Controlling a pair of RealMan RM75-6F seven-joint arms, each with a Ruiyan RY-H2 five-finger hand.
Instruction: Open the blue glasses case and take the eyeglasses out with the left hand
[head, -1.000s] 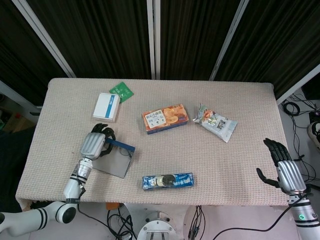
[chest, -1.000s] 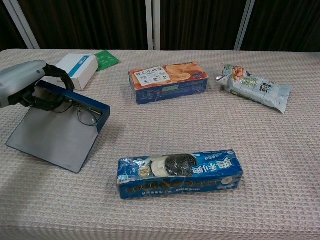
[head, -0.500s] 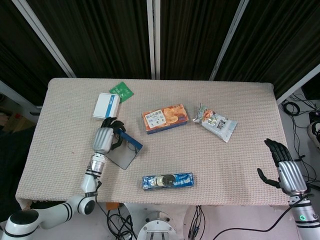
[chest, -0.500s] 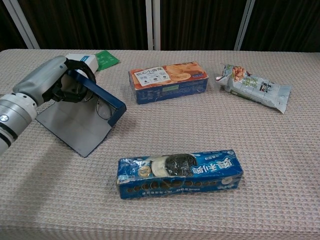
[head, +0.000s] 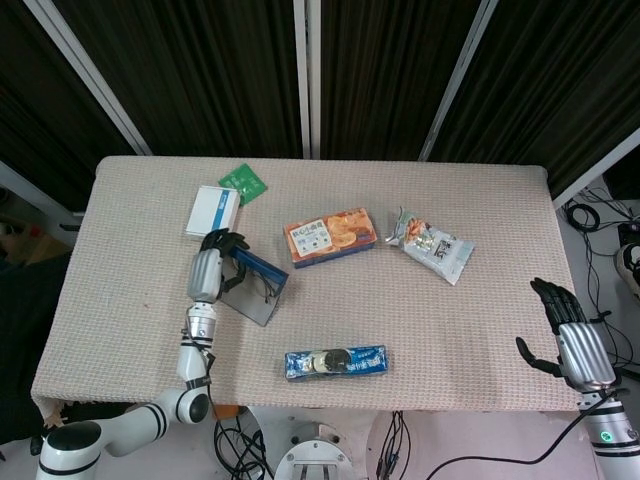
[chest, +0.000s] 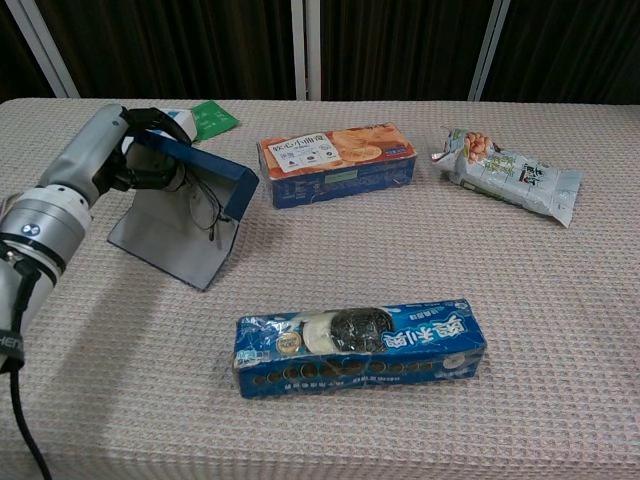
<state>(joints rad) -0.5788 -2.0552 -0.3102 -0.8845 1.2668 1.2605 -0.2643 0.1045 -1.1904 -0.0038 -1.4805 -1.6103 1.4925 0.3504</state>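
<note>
The blue glasses case (head: 262, 270) (chest: 196, 166) is open at the left middle of the table, its blue shell raised and tilted. Its grey flap (chest: 175, 238) slopes down to the cloth. My left hand (head: 208, 272) (chest: 108, 158) grips the shell's left end, fingers curled over its rim. The thin-framed eyeglasses (chest: 205, 205) (head: 266, 293) hang inside, just under the shell and in front of the flap. My right hand (head: 570, 340) hovers off the table's front right corner, fingers apart and holding nothing; the chest view does not show it.
A white and blue box (head: 213, 211) and a green packet (head: 243, 183) lie behind the case. An orange biscuit box (head: 329, 237) sits at centre, a snack bag (head: 432, 245) to its right, a blue cookie pack (head: 335, 362) near the front edge.
My left hand has carried the case to the right and away from the front edge, tipping it more upright so the grey flap stands steeper. The right hand has barely moved.
</note>
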